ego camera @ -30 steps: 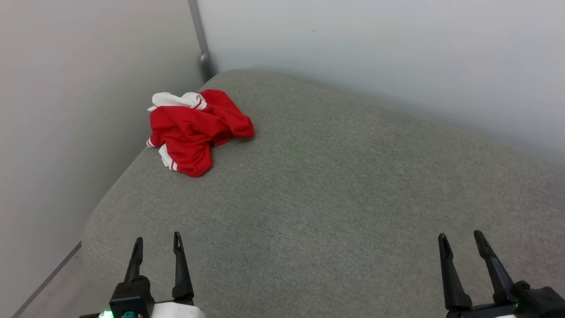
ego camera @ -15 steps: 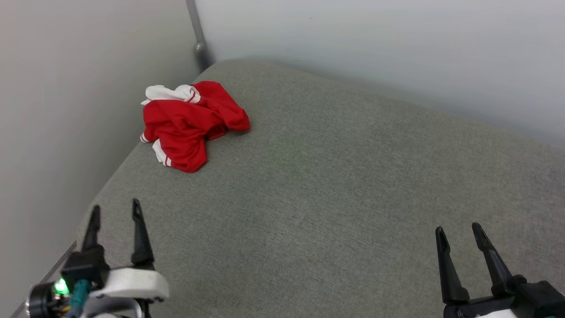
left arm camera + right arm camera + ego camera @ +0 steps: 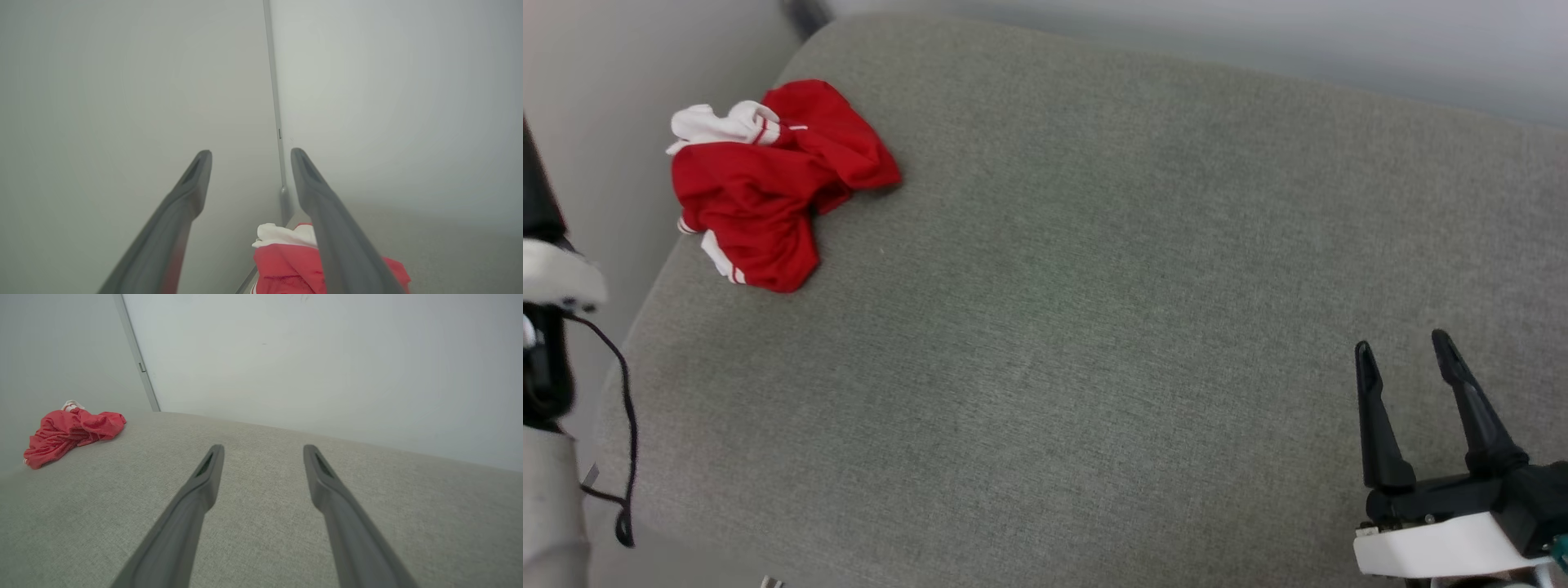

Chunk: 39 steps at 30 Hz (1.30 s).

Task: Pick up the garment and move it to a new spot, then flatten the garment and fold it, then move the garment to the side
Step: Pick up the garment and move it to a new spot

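Left claw (image 3: 250,152) spread, right claw (image 3: 1402,341) spread, both empty, crumpled garment (image 3: 760,188) on grey cushion (image 3: 1094,286) corner

garment (image 3: 286,261): in left wrist view, lower part cut by bottom edge; right side partly hidden behind a finger (image 3: 327,220) of left gripper (image 3: 250,152). left arm (image 3: 556,282): blurred, cut by left edge. corner post (image 3: 805,10): blurred, cut by top edge.

surface: grey fabric cushion (image 3: 1094,286) | on it: crumpled red-and-white garment (image 3: 768,188), far-left corner
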Motion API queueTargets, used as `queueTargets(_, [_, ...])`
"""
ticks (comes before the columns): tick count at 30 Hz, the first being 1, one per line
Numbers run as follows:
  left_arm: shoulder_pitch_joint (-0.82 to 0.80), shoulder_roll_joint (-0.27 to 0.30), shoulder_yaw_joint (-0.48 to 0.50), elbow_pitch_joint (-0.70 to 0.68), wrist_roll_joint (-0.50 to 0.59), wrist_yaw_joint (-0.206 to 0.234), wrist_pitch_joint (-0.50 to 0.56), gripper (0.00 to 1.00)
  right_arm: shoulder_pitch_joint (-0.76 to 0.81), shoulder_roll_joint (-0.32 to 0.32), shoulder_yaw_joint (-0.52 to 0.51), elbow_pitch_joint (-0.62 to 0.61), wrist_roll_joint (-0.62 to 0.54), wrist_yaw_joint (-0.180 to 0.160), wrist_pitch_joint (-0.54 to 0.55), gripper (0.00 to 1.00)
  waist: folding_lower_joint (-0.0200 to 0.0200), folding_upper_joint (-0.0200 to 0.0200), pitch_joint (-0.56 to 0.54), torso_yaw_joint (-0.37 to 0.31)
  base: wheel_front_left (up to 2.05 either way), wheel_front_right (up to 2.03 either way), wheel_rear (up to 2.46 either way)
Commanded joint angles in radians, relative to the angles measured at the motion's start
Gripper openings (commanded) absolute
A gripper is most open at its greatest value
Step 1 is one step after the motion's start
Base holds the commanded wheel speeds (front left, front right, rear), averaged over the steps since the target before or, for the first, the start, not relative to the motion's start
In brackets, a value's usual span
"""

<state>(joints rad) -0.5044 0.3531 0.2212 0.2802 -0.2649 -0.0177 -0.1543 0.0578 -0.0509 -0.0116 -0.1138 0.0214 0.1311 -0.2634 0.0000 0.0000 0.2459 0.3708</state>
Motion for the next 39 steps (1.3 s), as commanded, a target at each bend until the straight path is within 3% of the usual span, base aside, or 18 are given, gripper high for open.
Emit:
queueTargets(1, [-0.056, 0.031, 0.008, 0.023, -0.017, -0.017, 0.032, 1.0, -0.026, 0.001, -0.002, -0.014, -0.012, -0.001, -0.002, 1.0, 0.0, 0.0, 0.087, -0.04, 0.0, 0.0, 0.0])
queueTargets(9, [-0.318, 0.183, -0.031, 0.178, -0.112, -0.09, 0.314, 1.0, -0.099, 0.001, -0.013, -0.08, -0.065, -0.001, -0.002, 1.0, 0.0, 0.0, 0.241, -0.065, 0.0, 0.0, 0.0])
queueTargets(12, [-0.4, 0.211, -0.056, 0.231, -0.165, -0.104, 0.431, 1.0, -0.12, 0.001, -0.02, -0.108, -0.083, -0.001, -0.002, 1.0, 0.0, 0.0, 0.29, -0.069, 0.0, 0.0, 0.0])
queueTargets(23, [-0.494, 0.341, -0.235, 0.324, -0.393, -0.11, 0.848, 1.0, -0.173, 0.001, -0.011, -0.21, -0.119, -0.001, -0.002, 1.0, 0.0, 0.0, 0.44, -0.108, 0.0, 0.0, 0.0])
queueTargets(28, [-0.472, 0.369, -0.282, 0.349, -0.478, -0.11, 0.953, 1.0, -0.19, 0.001, -0.006, -0.24, -0.14, -0.001, -0.002, 1.0, 0.0, 0.0, 0.493, -0.127, 0.0, 0.0, 0.0])
queueTargets(36, [-0.449, 0.331, -0.375, 0.403, -0.529, -0.111, 0.996, 1.0, -0.196, 0.0, -0.015, -0.265, -0.159, -0.001, -0.001, 1.0, 0.0, 0.0, 0.523, -0.131, 0.0, 0.0, 0.0])
queueTargets(37, [-0.449, 0.329, -0.388, 0.408, -0.53, -0.111, 0.994, 0.49, -0.196, 0.0, -0.017, -0.265, -0.16, -0.001, -0.001, 1.0, 0.0, 0.0, 0.521, -0.13, 0.0, 0.0, 0.0])
queueTargets(38, [-0.451, 0.33, -0.397, 0.411, -0.532, -0.111, 0.992, 0.09, -0.194, 0.0, -0.019, -0.263, -0.16, -0.001, -0.001, 1.0, 0.0, 0.0, 0.517, -0.128, 0.0, 0.0, 0.0])
queueTargets(39, [-0.454, 0.335, -0.406, 0.413, -0.535, -0.111, 0.989, 0.0, -0.192, 0.0, -0.02, -0.26, -0.158, -0.001, -0.001, 1.0, 0.0, 0.0, 0.513, -0.128, 0.0, 0.0, 0.0])
